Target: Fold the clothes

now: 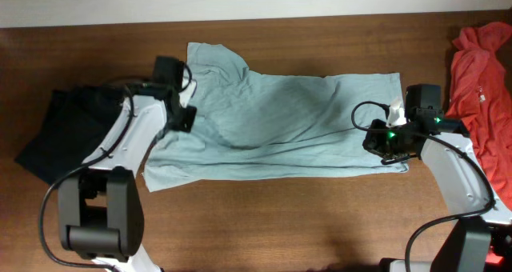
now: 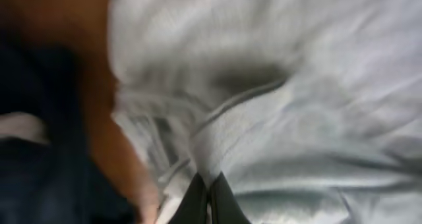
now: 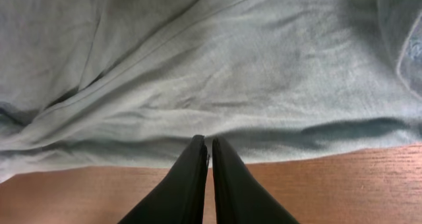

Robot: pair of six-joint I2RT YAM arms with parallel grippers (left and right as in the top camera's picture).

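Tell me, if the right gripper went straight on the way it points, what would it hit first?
The pale T-shirt. The right gripper, its fingers shut, points at the near hem with its tips right at the cloth's edge. Depth is unclear, so it may already touch.

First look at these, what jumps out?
A pale grey-blue T-shirt lies crumpled across the table's middle, with the left end effector and right end effector shut at its two ends. A dark garment sits at the left edge, a red garment at the right.
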